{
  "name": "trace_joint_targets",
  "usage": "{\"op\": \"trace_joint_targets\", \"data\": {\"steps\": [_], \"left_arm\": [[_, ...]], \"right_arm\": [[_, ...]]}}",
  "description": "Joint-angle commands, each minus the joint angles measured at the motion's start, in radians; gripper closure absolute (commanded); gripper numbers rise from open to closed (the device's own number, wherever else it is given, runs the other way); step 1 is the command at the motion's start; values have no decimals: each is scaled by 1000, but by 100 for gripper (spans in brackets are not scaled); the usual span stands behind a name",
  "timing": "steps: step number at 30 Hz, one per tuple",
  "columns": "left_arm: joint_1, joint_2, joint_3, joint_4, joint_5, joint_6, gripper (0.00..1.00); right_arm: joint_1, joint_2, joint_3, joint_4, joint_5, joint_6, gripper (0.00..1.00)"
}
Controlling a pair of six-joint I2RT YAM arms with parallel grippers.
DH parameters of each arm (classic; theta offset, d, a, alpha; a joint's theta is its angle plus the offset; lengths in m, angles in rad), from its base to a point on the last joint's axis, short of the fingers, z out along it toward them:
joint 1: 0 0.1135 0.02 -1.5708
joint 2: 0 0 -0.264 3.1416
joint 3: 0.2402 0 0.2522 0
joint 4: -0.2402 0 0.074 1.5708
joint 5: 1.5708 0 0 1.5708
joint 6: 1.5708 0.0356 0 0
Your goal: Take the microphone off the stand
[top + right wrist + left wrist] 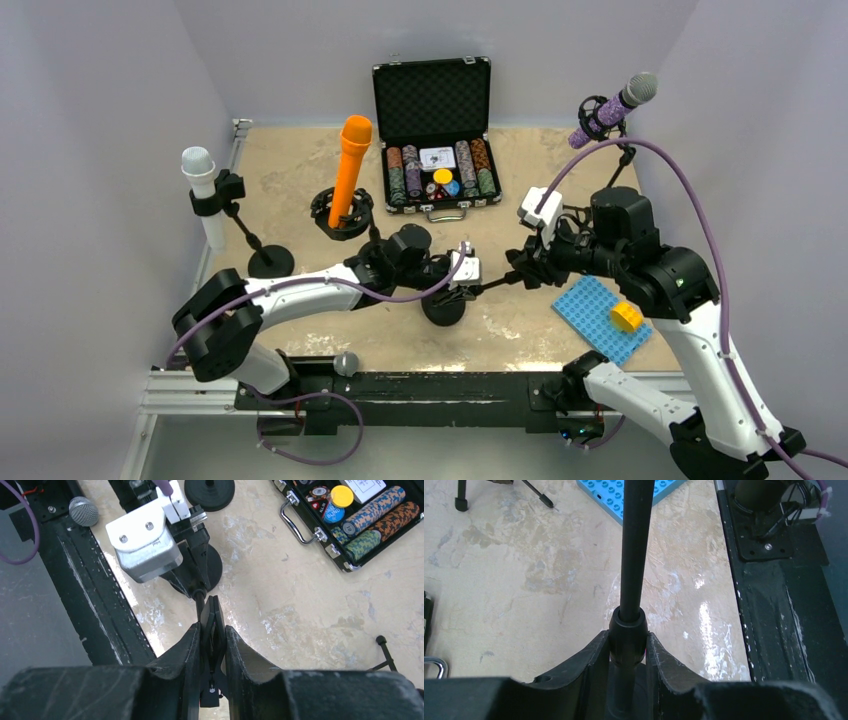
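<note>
Left fingers (591, 660) pinch the stand (631, 555) at its pole collar, right fingers (187, 652) pinch its bare clip (210, 611); grey-headed microphone (346, 362) lies on the base rail (480, 385) along the worktop's (290, 165) near edge, so removal looks done and only release is left.

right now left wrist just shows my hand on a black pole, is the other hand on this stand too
observer: yes, the right hand is shut on the clip at the far end of that pole.
operator: mic in the clip
observer: no, a silver-headed microphone lies on the black rail at the near edge.
operator: other mics around
observer: three, all mounted farther back: white mic, orange mic, purple mic.
</note>
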Motion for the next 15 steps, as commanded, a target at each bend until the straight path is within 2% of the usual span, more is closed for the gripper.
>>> {"op": "trace_joint_targets", "data": {"steps": [1,9,12,15], "left_arm": [[25,-78,64,-126,147,106,100],[53,-52,215,-494,288,333,100],[52,-54,211,-487,253,341,100],[46,-79,143,-329,130,269,100]], "right_arm": [[-5,-9,-6,-90,16,-152,100],[-3,-61,-38,-127,-73,-308,100],[-3,-66,-49,-95,-51,-279,100],[-5,-27,-36,-43,-6,-82,100]]}}
